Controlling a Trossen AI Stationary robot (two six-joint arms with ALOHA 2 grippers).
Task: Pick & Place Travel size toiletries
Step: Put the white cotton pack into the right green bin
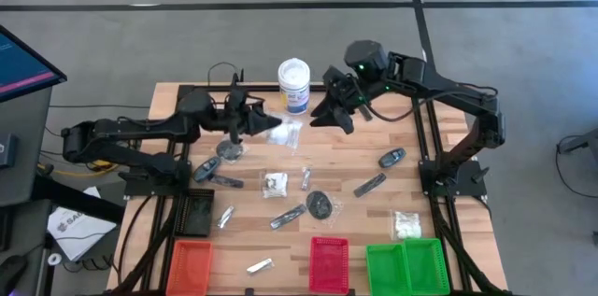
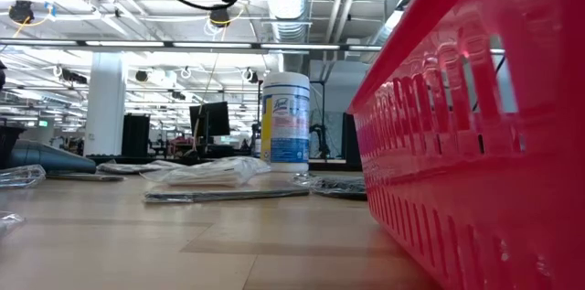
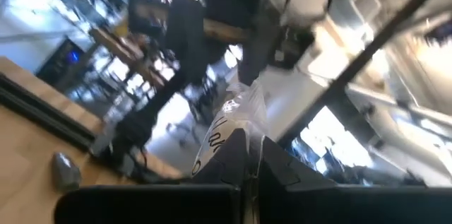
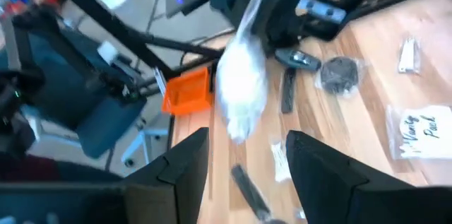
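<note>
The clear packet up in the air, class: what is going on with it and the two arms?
The left pincer is shut on a clear packet with white contents, holding it above the table's far side near the white tub. The right pincer stands open facing it. Other toiletries lie scattered; the trays look unfilled.

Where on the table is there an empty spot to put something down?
Bare wood shows at the back right, between the right gripper and the dark oval item. There's also bare wood between the red tray and the white packet. The middle is crowded with packets and sticks near the dark disc.
</note>
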